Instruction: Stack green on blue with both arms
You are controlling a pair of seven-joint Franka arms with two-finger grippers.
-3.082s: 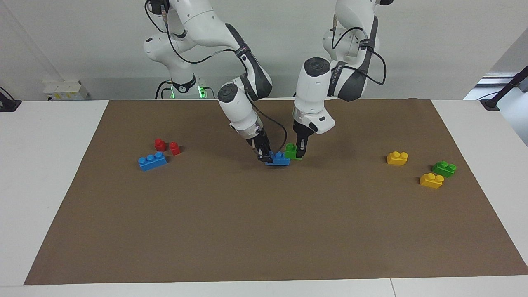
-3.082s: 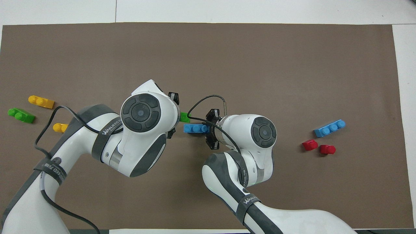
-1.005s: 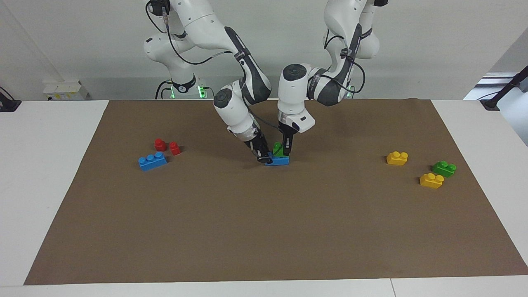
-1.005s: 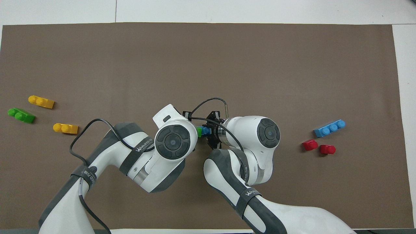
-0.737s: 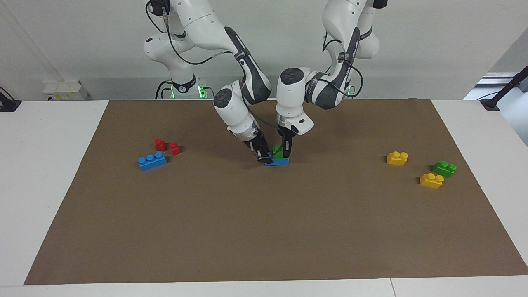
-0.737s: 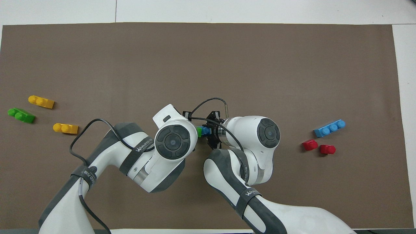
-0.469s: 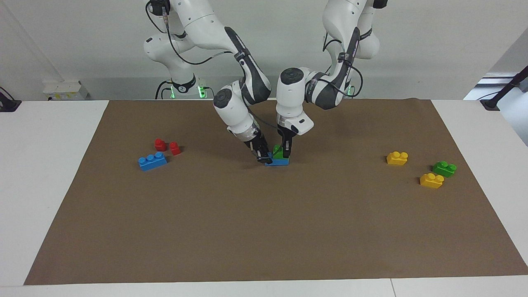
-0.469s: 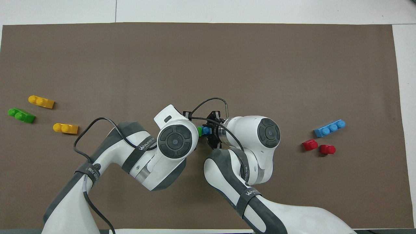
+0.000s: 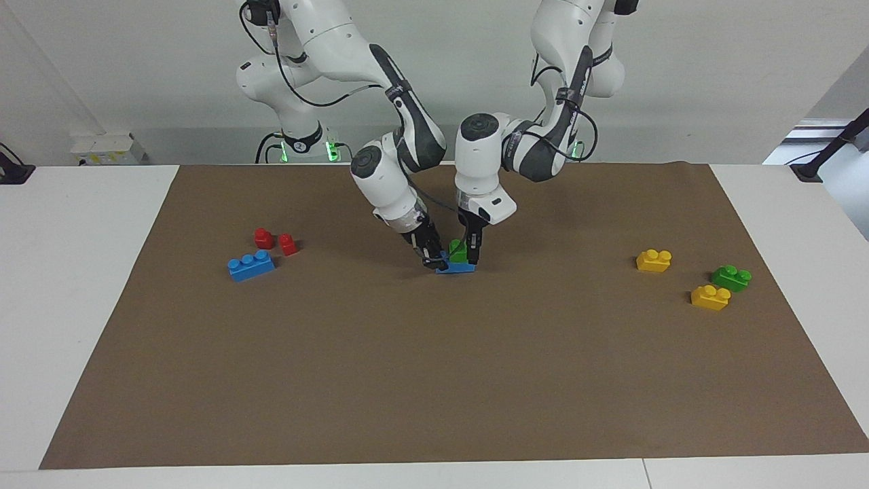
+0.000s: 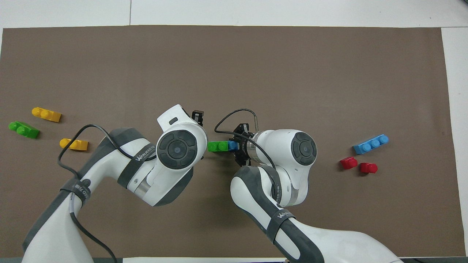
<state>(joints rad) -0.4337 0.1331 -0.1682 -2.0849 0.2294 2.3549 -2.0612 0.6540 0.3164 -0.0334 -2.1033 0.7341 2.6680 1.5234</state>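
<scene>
**Green brick seated on blue as two arms finish the stack**

The green brick [image 9: 459, 250] sits on the blue brick [image 9: 456, 267] at mid-mat, covering the studs toward the left arm's end, with one blue stud bare beside it. The left claw [image 9: 472, 256] stands just beside the green brick, and its fingers are spread, not gripping the brick. The right claw [image 9: 433, 259] is down at the blue brick's bare-stud end; its grip cannot be read. The placing step looks done; the next move would call for both claws to lift straight up without dragging the pair. A spare green brick [image 9: 731, 277] lies well apart from the stack, on the brown mat [image 9: 434, 380] covering the surface.
</scene>
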